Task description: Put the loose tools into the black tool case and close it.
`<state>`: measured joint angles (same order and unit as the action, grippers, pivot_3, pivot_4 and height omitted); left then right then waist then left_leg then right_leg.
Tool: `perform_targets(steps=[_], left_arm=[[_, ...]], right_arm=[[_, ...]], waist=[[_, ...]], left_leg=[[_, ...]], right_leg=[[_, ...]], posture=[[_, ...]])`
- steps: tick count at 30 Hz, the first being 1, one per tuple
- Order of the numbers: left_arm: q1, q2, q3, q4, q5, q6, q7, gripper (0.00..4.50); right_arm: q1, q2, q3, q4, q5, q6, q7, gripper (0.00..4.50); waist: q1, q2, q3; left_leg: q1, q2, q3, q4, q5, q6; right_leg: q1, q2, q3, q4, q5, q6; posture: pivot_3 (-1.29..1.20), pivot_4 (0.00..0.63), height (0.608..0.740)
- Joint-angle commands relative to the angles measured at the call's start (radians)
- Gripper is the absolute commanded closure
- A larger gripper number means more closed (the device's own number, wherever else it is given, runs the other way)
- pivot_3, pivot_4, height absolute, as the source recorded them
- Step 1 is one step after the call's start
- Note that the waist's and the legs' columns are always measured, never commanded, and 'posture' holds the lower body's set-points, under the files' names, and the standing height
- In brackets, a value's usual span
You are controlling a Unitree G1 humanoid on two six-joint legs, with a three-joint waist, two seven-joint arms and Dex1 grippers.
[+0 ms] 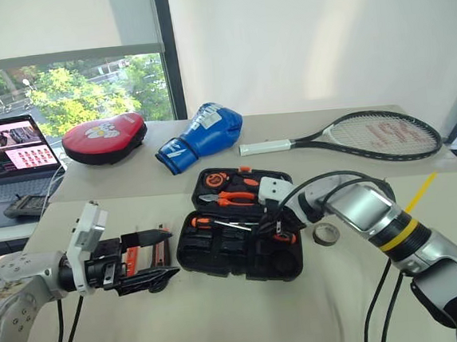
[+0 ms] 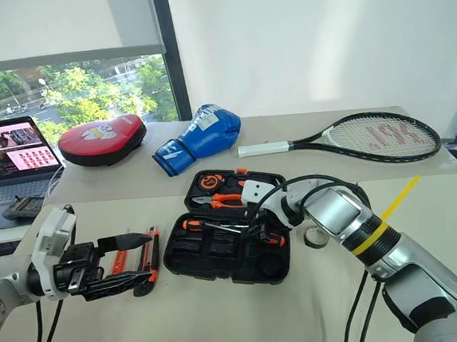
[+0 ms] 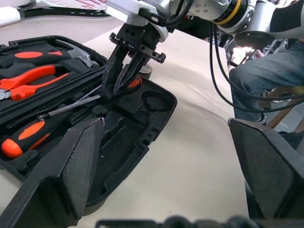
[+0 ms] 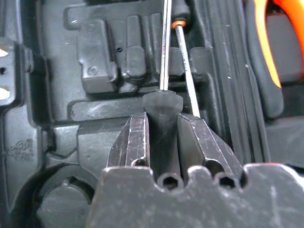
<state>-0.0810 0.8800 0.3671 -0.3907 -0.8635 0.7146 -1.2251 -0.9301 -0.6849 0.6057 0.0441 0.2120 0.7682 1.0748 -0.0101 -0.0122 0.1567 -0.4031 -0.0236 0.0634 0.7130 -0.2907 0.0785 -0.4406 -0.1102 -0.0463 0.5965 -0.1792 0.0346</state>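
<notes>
Close under my right wrist camera, the right gripper [image 4: 162,137] has its two fingers pinched on the black collar of a screwdriver [image 4: 164,102], whose steel shaft runs forward over the moulded recesses of the black tool case [image 1: 220,256]. Beside it a second shaft already lies in the tray. The case sits open on the table [image 1: 226,323], pliers [image 1: 229,196] in the lid half, with the small black tape roll [image 1: 325,234] still loose just beside its right edge.

My left gripper [image 1: 140,263] hangs wide open and empty to the left of the case, with the orange-black utility knife [image 2: 147,262] lying on the table just behind it.

To do this well, I judge I should line the shaft up with its groove, lower until the handle seats (not drop it from height), then let go gently so the neighbouring shaft is not nudged out.
</notes>
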Motion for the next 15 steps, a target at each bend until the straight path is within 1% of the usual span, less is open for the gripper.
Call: perform_targets(steps=[1,6,9,13,15], left_arm=[[0.009,0.015,0.027,-0.041,-0.013,-0.025,0.006,0.00],[0.012,0.014,0.026,-0.042,-0.014,-0.028,0.018,0.00],[0.005,0.014,0.014,-0.046,-0.016,-0.029,0.027,0.00],[-0.001,0.016,0.006,-0.044,-0.012,-0.032,0.031,0.00],[0.002,0.017,0.004,-0.044,-0.011,-0.031,0.031,0.00]], right_arm=[[0.013,-0.012,0.004,-0.016,-0.031,-0.051,0.077,3.93],[0.009,-0.002,-0.015,0.001,-0.064,-0.072,0.099,3.93],[0.001,0.024,-0.004,0.047,-0.105,-0.096,0.092,3.93],[0.018,0.034,0.003,0.082,-0.144,-0.193,0.128,3.93],[0.025,0.039,-0.020,0.082,-0.151,-0.219,0.124,2.92]], waist=[[0.001,0.000,0.000],[-0.001,0.000,0.000],[-0.003,0.000,0.000],[-0.002,0.000,0.000],[-0.002,0.000,0.000]], left_leg=[[0.000,0.000,0.000,0.000,0.000,0.000],[0.000,0.000,0.000,0.000,0.000,0.000],[0.000,0.000,0.000,0.000,0.000,-0.001],[0.002,0.000,0.000,0.000,0.001,-0.002],[0.003,0.000,0.000,0.000,0.001,-0.002]], right_leg=[[0.000,0.000,0.000,0.000,0.000,0.000],[0.000,0.000,0.000,0.000,0.000,0.000],[0.000,0.000,0.000,0.000,0.000,0.000],[0.001,0.000,0.000,0.001,0.000,0.000],[0.001,0.000,0.000,0.002,0.000,0.000]], posture=[[0.00,0.150,0.740],[0.00,0.150,0.740],[0.00,0.150,0.740],[0.00,0.150,0.740],[0.00,0.150,0.740]])
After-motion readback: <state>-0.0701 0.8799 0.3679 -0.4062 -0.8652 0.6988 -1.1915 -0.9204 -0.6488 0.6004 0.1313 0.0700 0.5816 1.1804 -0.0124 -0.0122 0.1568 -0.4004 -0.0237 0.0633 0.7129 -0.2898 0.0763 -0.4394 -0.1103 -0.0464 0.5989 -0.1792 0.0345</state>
